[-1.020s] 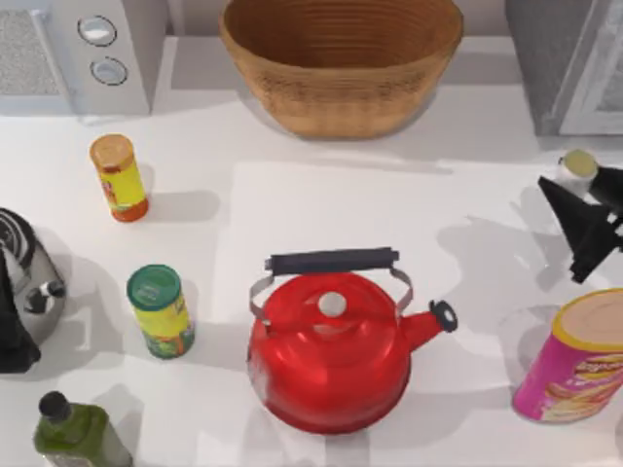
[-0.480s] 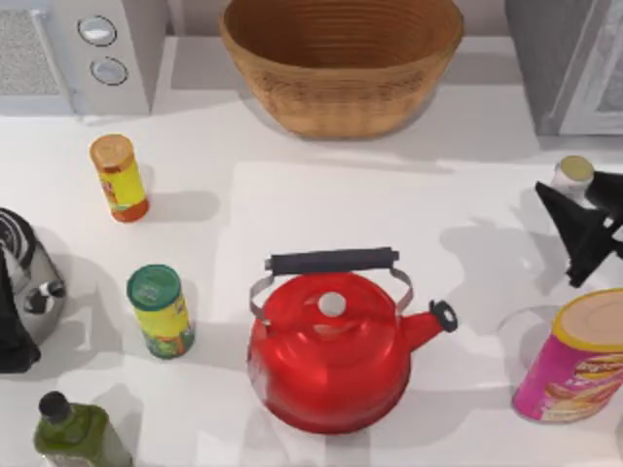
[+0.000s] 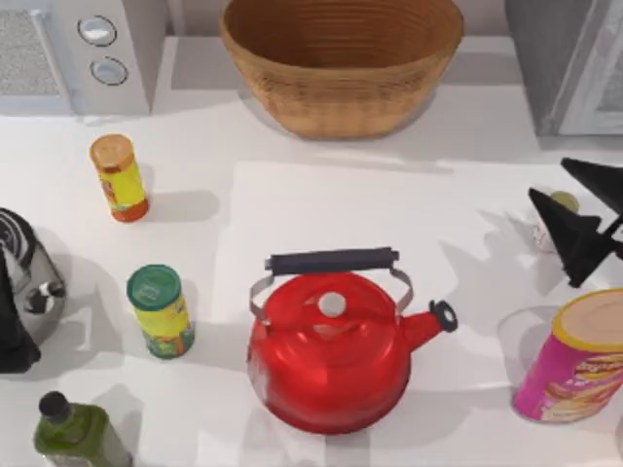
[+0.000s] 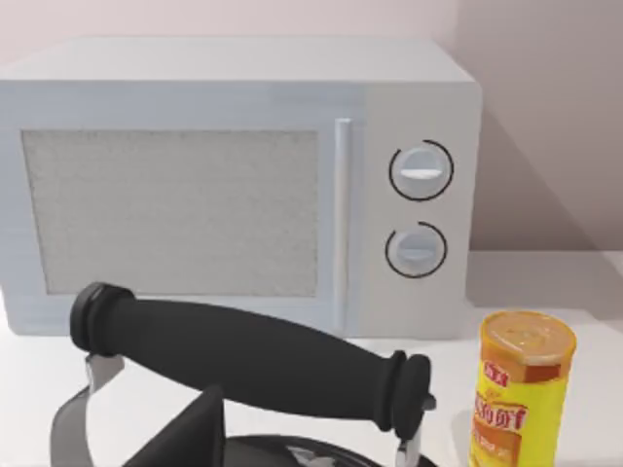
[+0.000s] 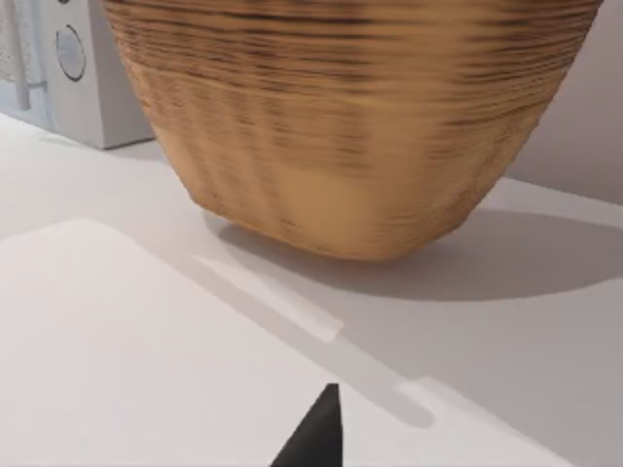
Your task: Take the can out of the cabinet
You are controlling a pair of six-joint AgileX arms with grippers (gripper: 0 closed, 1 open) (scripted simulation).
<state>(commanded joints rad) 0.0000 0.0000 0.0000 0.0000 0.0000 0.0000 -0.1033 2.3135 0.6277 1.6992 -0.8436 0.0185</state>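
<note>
While the right gripper (image 3: 584,219) stood with fingers spread around the can (image 3: 557,209) on the table's right side, outside the cabinet (image 3: 569,63), any sideways drift could have tipped it. Left gripper (image 3: 15,321) sat parked; its fingers I couldn't judge.

From the red kettle (image 3: 331,355), my right gripper (image 3: 584,209) and the small pale can (image 3: 553,216) between its fingers sit at two o'clock, the grey-sided cabinet (image 3: 569,58) at one.

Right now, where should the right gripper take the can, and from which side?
Grip the can across its round side wall, coming level from the right: it stands upright on the table by the right gripper, and the pink tube crowds the near side.
</note>
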